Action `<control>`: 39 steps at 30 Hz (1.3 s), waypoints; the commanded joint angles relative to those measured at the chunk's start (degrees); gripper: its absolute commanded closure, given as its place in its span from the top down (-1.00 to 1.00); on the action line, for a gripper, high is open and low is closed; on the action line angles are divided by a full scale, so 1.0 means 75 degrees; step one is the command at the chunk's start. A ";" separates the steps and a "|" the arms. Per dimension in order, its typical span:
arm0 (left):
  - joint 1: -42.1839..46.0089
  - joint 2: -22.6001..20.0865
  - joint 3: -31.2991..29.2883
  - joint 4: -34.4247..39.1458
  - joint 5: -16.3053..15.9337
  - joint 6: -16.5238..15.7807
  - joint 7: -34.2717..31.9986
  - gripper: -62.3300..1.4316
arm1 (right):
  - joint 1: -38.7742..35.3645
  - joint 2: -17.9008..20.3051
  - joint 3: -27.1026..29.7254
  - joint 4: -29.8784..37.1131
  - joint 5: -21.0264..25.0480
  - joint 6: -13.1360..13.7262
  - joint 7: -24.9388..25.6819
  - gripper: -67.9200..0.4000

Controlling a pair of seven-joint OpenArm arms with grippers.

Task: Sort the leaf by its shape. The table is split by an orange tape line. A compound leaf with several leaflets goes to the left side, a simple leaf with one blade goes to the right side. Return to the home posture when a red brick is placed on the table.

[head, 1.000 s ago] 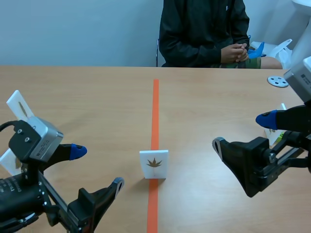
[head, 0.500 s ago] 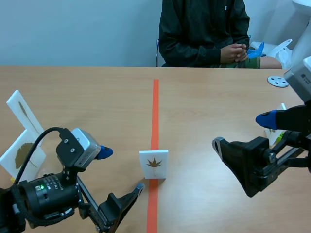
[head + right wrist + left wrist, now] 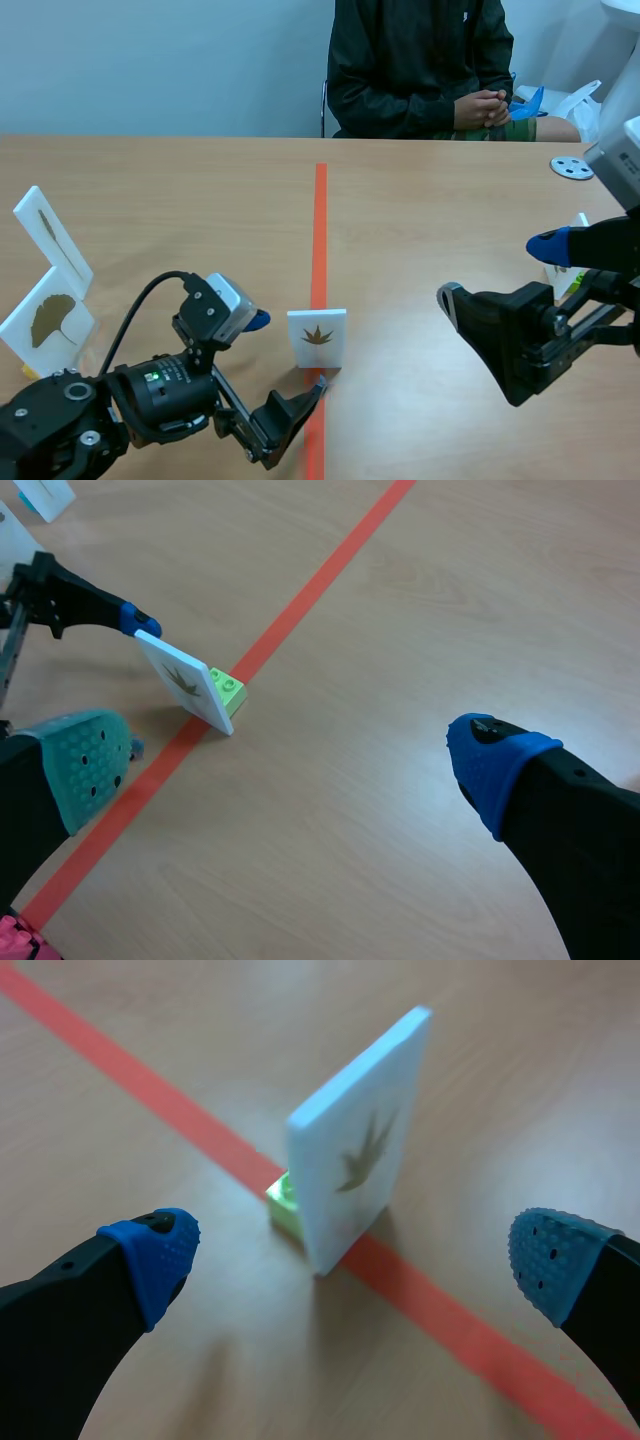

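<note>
Standing on the orange tape line (image 3: 320, 220) at the middle of the desk (image 3: 200, 200), the leaf card (image 3: 317, 338) is faced by the released left gripper (image 3: 287, 352). The right gripper (image 3: 497, 272) is likewise released. Approach is judged in hand, and a closing grasp is called for next.

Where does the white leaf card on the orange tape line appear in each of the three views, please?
Scene view: card at lower middle, on the tape line.
Left wrist view: card ahead of the open left gripper.
Right wrist view: card ahead of the right gripper, toward its teal pad.
Shared landmark: the orange tape line.
</note>
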 commanded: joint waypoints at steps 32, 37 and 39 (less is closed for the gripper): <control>-0.0851 0.0653 0.0769 -0.0941 -0.0082 0.0755 -0.0606 -0.67 | 0.0070 0.0082 0.0070 0.0099 0.0085 -0.0003 0.0111 1.00; -0.0848 0.0691 0.0769 -0.0941 -0.0082 0.0752 -0.0609 -0.79 | 0.0070 0.0082 0.0070 0.0099 0.0085 -0.0003 0.0108 1.00; -0.0848 0.0694 0.0769 -0.0941 -0.0087 0.0752 -0.0609 -0.79 | 0.0070 0.0082 0.0070 0.0099 0.0085 -0.0003 0.0108 1.00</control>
